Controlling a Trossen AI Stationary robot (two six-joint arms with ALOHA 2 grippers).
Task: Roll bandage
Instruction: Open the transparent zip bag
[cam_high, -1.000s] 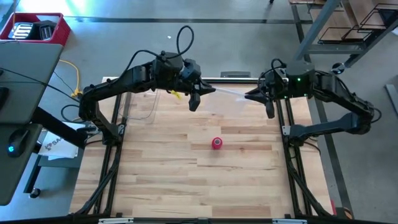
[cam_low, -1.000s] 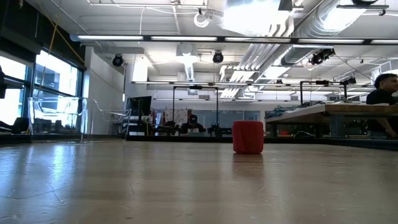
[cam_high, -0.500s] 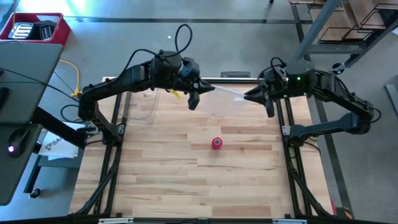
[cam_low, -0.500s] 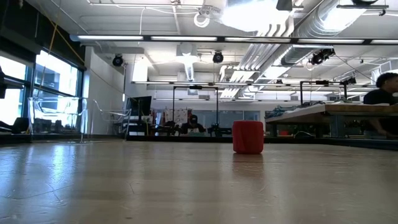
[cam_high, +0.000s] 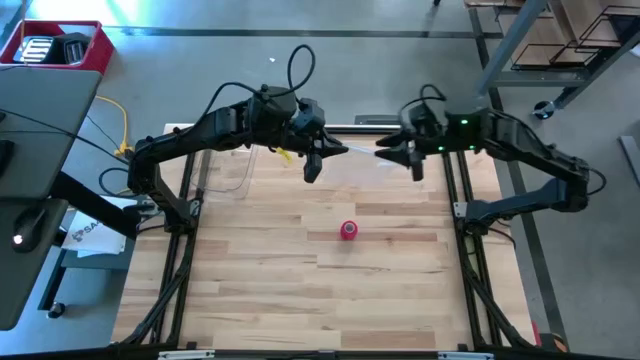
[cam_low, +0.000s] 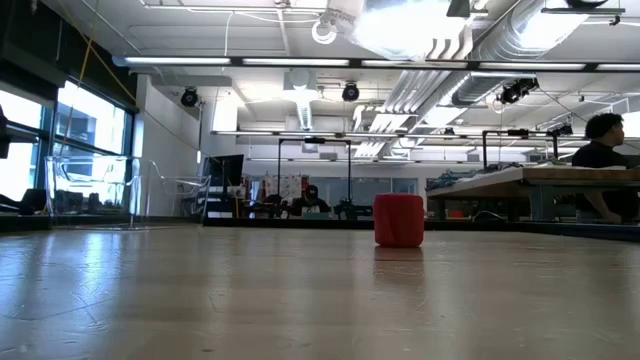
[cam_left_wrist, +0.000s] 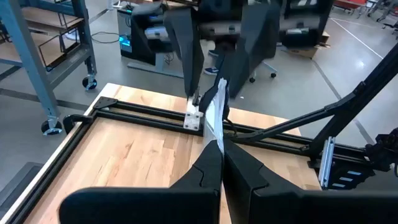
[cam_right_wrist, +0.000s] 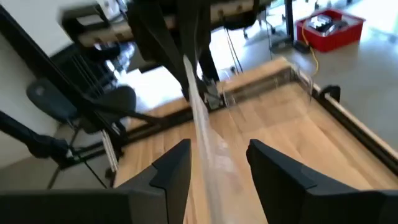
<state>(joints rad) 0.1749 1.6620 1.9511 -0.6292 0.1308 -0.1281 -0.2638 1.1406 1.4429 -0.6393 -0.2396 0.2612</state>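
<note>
Low view only: bandage (cam_low: 399, 220) upright, both tools unseen.

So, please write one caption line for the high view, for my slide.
Rolled red bandage stands mid-table while the left end effector holds a clear plastic bag above the far edge, the right end effector open around it.

The right gripper (cam_high: 392, 152) has been shifted closer to the left gripper (cam_high: 334, 150), and its fingers (cam_right_wrist: 281, 169) have been parted around the clear plastic bag (cam_right_wrist: 208, 147), which now appears slacker between them.
</note>
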